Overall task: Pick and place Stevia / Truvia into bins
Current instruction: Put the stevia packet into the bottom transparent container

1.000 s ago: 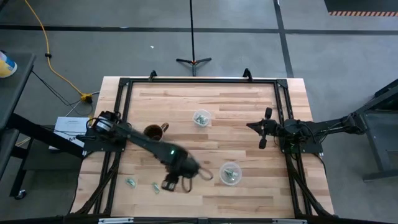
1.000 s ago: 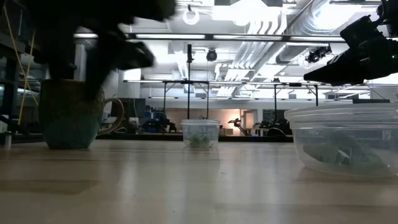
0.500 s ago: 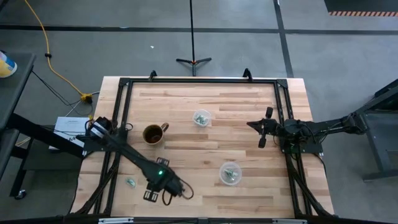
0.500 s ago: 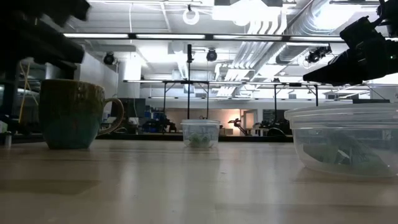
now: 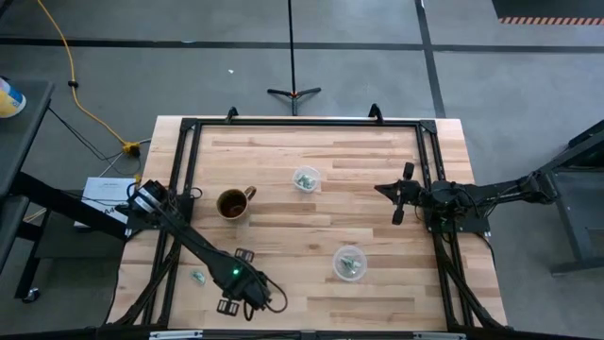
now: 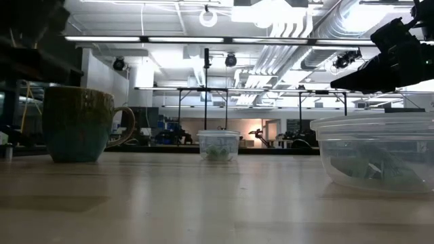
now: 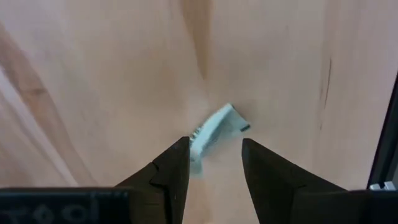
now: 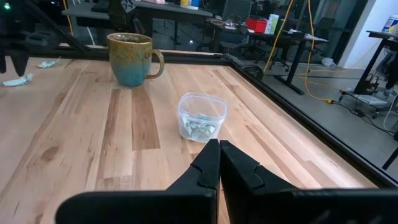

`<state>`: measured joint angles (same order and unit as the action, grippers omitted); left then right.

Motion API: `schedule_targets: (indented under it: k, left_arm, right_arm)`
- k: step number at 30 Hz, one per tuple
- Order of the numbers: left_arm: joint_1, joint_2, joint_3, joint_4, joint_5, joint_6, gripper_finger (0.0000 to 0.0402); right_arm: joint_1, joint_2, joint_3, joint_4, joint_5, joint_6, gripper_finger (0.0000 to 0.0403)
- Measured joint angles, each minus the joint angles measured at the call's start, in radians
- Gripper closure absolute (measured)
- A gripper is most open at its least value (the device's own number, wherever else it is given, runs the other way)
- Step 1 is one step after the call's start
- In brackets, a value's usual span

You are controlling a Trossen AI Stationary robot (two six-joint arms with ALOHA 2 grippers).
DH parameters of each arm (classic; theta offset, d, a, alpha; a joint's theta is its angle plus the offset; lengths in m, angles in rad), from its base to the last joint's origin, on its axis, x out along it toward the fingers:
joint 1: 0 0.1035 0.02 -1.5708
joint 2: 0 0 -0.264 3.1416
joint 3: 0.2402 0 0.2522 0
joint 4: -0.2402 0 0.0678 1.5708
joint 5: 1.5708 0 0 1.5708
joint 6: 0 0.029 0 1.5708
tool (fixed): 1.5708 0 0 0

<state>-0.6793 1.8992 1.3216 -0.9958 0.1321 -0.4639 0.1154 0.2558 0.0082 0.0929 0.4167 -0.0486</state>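
A Stevia packet [image 7: 214, 132] lies flat on the bare wood near the table's front-left corner, its long axis running slantwise to the gap of the left gripper [image 7: 215, 163], one end just inside the parted fingers, the other poking beyond. The left arm is clearly the nearer; a small wrist turn would likely square it. The right gripper [image 8: 219, 163], pinched shut on nothing, waits at the table's right side, facing a bin [image 8: 201, 117] already holding packets.

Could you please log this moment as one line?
left gripper: open over pale green-and-white paper packet | right gripper: shut, waiting
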Motion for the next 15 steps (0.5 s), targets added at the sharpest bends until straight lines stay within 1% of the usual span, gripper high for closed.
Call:
schedule_targets:
  k: [8,12,15]
  left_arm:
    - [-0.011,0.0,-0.06,0.045,-0.008,-0.014,0.0222]
    - [-0.01,-0.002,-0.12,0.129,0.021,-0.017,0.0222]
    - [-0.009,-0.006,-0.148,0.16,0.034,-0.017,0.0227]
  right_arm:
    - [0.0,0.0,0.0,0.0,-0.001,0.0,0.0399]
    - [0.0,0.0,0.0,-0.001,-0.001,0.0,0.0401]
    - [0.0,0.0,0.0,-0.002,-0.001,0.0,0.0398]
